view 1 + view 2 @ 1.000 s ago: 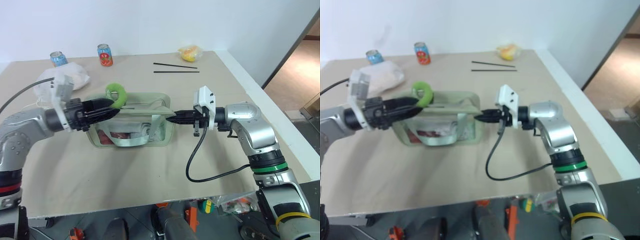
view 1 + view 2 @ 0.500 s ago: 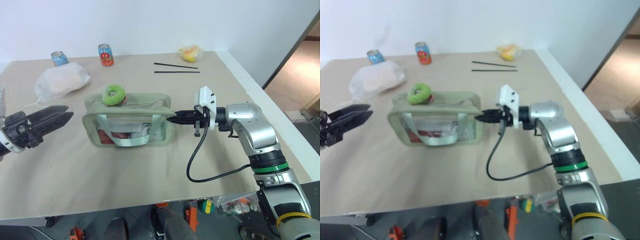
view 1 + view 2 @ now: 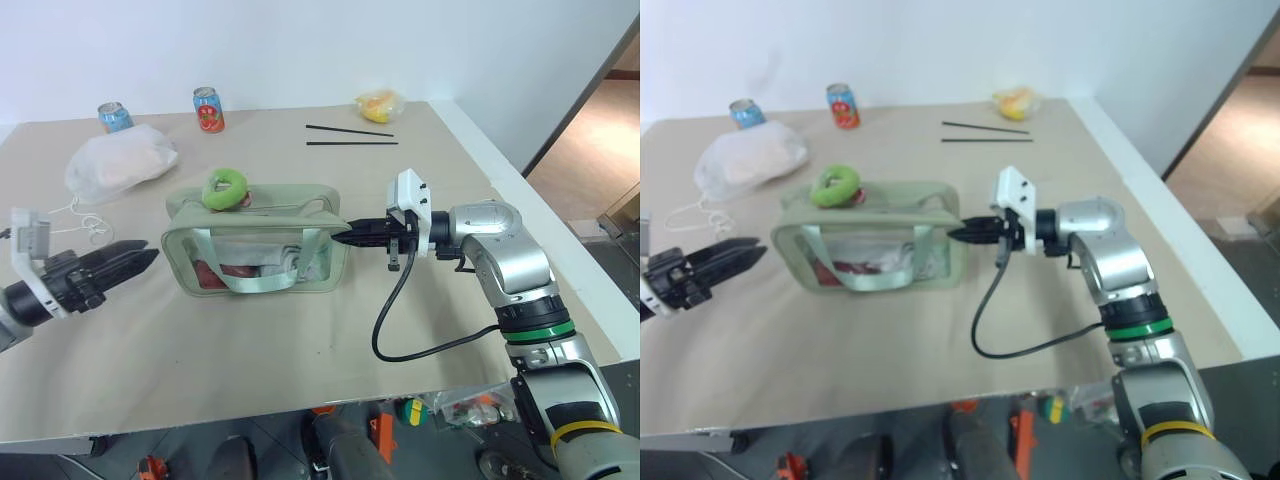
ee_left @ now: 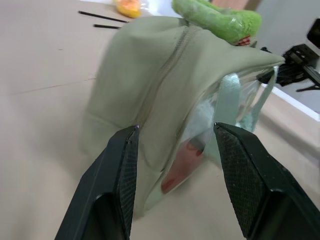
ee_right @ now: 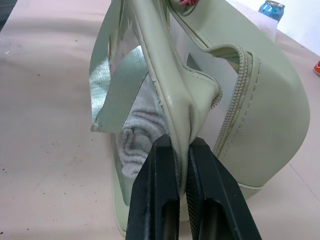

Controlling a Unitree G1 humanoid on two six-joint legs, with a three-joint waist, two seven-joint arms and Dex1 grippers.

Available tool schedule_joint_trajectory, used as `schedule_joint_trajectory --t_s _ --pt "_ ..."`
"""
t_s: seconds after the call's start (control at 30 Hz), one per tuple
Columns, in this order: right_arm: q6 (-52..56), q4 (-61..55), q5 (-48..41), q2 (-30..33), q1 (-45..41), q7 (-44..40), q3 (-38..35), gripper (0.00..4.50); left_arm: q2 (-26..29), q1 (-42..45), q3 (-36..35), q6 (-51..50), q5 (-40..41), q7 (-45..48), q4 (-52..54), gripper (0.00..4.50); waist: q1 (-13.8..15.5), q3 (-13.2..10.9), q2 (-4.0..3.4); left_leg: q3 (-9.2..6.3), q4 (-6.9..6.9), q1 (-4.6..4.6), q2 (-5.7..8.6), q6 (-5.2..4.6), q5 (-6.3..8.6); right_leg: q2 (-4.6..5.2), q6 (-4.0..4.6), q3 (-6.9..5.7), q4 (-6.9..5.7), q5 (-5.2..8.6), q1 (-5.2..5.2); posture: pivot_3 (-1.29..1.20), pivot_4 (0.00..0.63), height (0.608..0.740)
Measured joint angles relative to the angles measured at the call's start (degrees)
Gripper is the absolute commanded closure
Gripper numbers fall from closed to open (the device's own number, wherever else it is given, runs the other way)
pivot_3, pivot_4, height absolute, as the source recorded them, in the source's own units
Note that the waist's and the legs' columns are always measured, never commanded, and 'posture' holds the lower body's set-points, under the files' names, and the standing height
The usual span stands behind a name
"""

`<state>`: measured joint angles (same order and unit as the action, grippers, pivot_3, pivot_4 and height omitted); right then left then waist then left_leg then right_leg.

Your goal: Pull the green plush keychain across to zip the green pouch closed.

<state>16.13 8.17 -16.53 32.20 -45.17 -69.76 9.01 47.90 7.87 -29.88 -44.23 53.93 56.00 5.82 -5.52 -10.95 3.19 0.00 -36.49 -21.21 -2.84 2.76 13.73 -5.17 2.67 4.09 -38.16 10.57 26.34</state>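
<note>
1. Left eye view: near the table's (image 3: 300, 370) left edge, the left gripper (image 3: 135, 258) is hovering half-open, holding nothing, just beside the green pouch (image 3: 255, 245).
2. The right gripper (image 3: 342, 237) is pinching the pouch's right end, jaws clamped on fabric.
3. The green plush keychain (image 3: 226, 187) is lying atop the pouch's left end; the zip looks drawn across, so grasping that end with the left gripper likely comes next.

The left gripper (image 3: 140, 256) is held low and roughly level out on the left side, with its two black fingers (image 4: 119, 175) parted and nothing caught between them. The right arm is bent at the elbow and stretched in from the right, wrist turned inward, and the right gripper (image 3: 340, 238) is pointed leftward, its fingers (image 5: 162, 195) pinched tight on the end seam of the green pouch (image 5: 260, 115).
</note>
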Motion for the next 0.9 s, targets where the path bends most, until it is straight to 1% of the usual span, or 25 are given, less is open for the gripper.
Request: schedule_joint_trajectory --t_s 0.13,0.23,0.37,0.4,0.63,0.7,0.77,0.8,0.87,0.9 --pt "0.2 -0.3 0.0 0.2 0.3 0.2 0.0 4.50 -0.3 3.5 5.1 0.6 -2.4 0.5 -1.6 2.04 0.0 0.0 0.00 0.01 0.00 0.01 0.01 0.00 0.00 0.00 -0.01 0.02 0.00 -0.01 -0.01 0.00 0.150 0.740" --pt "0.5 -0.8 -0.1 0.3 0.5 0.3 0.0 4.50 -1.9 5.8 7.2 1.6 -4.3 0.4 -4.7 2.85 0.0 0.0 0.00 0.01 0.00 -0.01 0.01 0.00 0.00 0.00 -0.01 0.02 0.00 -0.01 0.00 0.00 0.150 0.740" --pt "0.9 -1.4 -0.1 0.6 0.6 0.6 0.0 4.50 -2.1 7.1 7.4 1.9 -4.7 1.3 -5.8 4.24 0.0 0.0 0.01 0.01 0.01 -0.04 0.00 0.00 0.00 0.00 -0.01 0.02 0.00 -0.01 0.00 0.00 0.150 0.740" --pt "1.0 -1.5 -0.1 0.6 0.6 0.8 0.0 4.50 -2.1 7.1 7.5 1.9 -4.7 1.6 -5.8 4.46 0.0 0.0 0.01 0.01 0.01 -0.04 0.00 0.00 0.00 0.00 -0.01 0.03 0.00 -0.01 0.01 0.00 0.150 0.740" --pt "1.7 -2.3 -0.3 0.9 1.4 1.3 -0.1 4.50 -2.4 7.4 9.2 4.5 -8.0 0.9 -5.3 4.46 0.1 0.0 0.01 0.00 -0.01 0.00 0.02 0.00 0.00 0.03 -0.03 0.02 0.00 -0.02 -0.03 0.00 0.150 0.740" --pt "3.3 -2.4 -1.4 1.2 1.5 1.1 -0.2 3.76 -2.6 7.5 9.5 5.2 -8.5 0.9 -5.3 4.50 0.2 0.0 0.01 0.01 -0.02 0.00 0.04 0.00 0.00 0.04 -0.05 0.02 -0.01 -0.03 -0.04 0.00 0.150 0.740" --pt "5.8 -2.8 -2.8 2.0 1.7 0.6 -0.5 3.22 -2.6 7.4 9.7 5.4 -8.7 1.0 -5.2 4.50 0.4 0.0 0.01 0.01 -0.02 0.00 0.06 0.00 0.00 0.06 -0.05 0.03 0.00 -0.03 -0.04 0.00 0.150 0.740" --pt "7.9 -3.5 -4.3 3.1 2.1 -0.3 -1.0 2.79 -2.6 7.4 9.8 5.5 -8.8 1.1 -5.0 4.50 0.5 0.0 0.01 0.01 -0.02 -0.01 0.07 0.00 0.00 0.07 -0.05 0.03 0.00 -0.03 -0.04 0.00 0.150 0.740" --pt "9.4 -4.6 -5.7 4.2 2.6 -0.9 -1.7 2.14 -2.6 7.4 9.8 5.6 -8.9 1.2 -5.0 4.50 0.6 0.0 0.01 0.01 -0.02 -0.02 0.07 0.00 0.00 0.07 -0.04 0.03 0.00 -0.02 -0.03 0.00 0.150 0.740" --pt "10.3 -5.1 -6.5 5.0 2.8 -1.1 -2.6 1.89 -2.6 7.4 9.9 5.7 -9.0 1.4 -5.0 4.50 0.6 0.0 0.01 0.01 -0.02 -0.01 0.07 0.00 0.00 0.07 -0.04 0.03 0.00 -0.02 -0.03 0.00 0.150 0.740"
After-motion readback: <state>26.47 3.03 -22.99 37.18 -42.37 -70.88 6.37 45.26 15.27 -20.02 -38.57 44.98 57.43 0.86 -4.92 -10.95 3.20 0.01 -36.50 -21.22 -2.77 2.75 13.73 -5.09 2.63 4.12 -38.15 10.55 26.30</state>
